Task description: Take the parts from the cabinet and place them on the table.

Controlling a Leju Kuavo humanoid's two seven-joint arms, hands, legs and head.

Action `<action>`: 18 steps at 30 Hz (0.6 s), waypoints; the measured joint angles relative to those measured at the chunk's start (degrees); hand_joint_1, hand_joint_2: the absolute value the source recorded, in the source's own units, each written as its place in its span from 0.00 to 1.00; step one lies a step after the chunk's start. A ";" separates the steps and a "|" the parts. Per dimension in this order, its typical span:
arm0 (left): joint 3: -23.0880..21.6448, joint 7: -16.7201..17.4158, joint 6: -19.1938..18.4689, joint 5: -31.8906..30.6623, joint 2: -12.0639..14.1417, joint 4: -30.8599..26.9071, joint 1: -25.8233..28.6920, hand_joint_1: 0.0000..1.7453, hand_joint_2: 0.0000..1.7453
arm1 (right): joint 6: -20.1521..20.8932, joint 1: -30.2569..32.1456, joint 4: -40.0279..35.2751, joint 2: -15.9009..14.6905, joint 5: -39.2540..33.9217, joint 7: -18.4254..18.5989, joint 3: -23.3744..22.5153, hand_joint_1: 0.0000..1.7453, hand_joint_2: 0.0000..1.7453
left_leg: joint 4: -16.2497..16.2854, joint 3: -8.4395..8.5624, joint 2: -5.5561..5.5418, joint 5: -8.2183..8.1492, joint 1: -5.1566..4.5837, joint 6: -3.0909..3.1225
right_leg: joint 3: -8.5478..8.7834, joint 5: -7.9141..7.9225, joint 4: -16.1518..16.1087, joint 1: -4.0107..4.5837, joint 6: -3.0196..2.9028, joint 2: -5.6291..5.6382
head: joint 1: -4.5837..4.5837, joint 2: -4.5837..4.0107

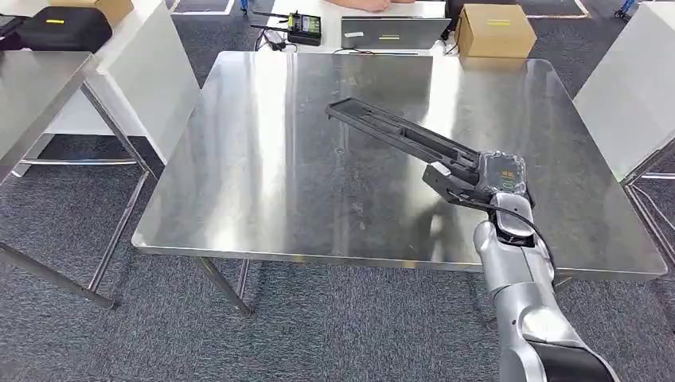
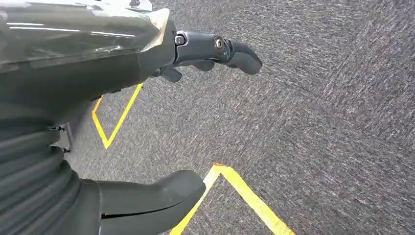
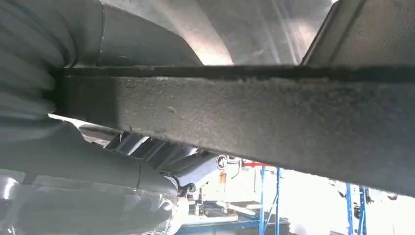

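Note:
A long black plastic part [image 1: 398, 131] stretches over the middle of the steel table [image 1: 263, 183], from my right hand toward the far left. My right hand [image 1: 485, 179] grips its near end over the table's right half. In the right wrist view the part [image 3: 254, 122] runs as a dark rough bar right across the picture, with my right hand's fingers [image 3: 161, 156] curled against it. Whether the part's far end touches the tabletop I cannot tell. My left hand [image 2: 147, 117] hangs over grey carpet, thumb and fingers apart, holding nothing.
A cardboard box [image 1: 493, 30], a grey flat case [image 1: 392, 33] and a small black device [image 1: 304, 28] lie on the white table behind. Another steel table [image 1: 36, 95] stands at the left, a white one [image 1: 637, 95] at the right. Yellow floor tape [image 2: 244, 196] crosses the carpet.

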 joint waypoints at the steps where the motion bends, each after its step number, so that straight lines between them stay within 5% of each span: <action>1: 0.00 0.02 0.02 -0.18 0.02 0.00 0.00 0.00 1.00 | 0.00 0.00 0.04 0.04 0.02 -0.15 0.00 1.00 1.00 | 0.00 -0.01 0.00 0.00 0.00 0.00 | 0.00 0.00 0.00 0.00 0.00 0.00 | -0.02 0.00; 12: 0.09 4.34 2.00 0.00 -0.07 0.02 0.03 0.00 1.00 | 0.28 -2.77 3.78 3.85 2.23 0.68 2.95 1.00 1.00 | -0.01 0.01 0.02 0.01 0.05 -0.01 | -0.04 0.00 0.00 0.04 0.00 0.04 | -0.02 0.00; 13: 0.09 3.20 3.81 -0.13 -0.13 0.00 0.07 0.00 1.00 | 0.18 -2.85 4.09 3.89 2.05 0.74 2.95 0.00 0.00 | -0.01 0.00 0.02 0.01 0.05 -0.01 | -0.05 0.00 0.00 0.04 0.00 0.04 | 0.00 0.00; 18: 0.48 2.44 7.01 -0.17 0.35 -0.17 -0.03 0.00 1.00 | -0.41 -2.93 5.07 3.56 1.92 0.77 2.93 0.00 0.00 | -0.01 -0.02 0.08 0.00 0.02 0.00 | -0.05 0.00 0.00 0.00 0.00 0.05 | -0.02 0.00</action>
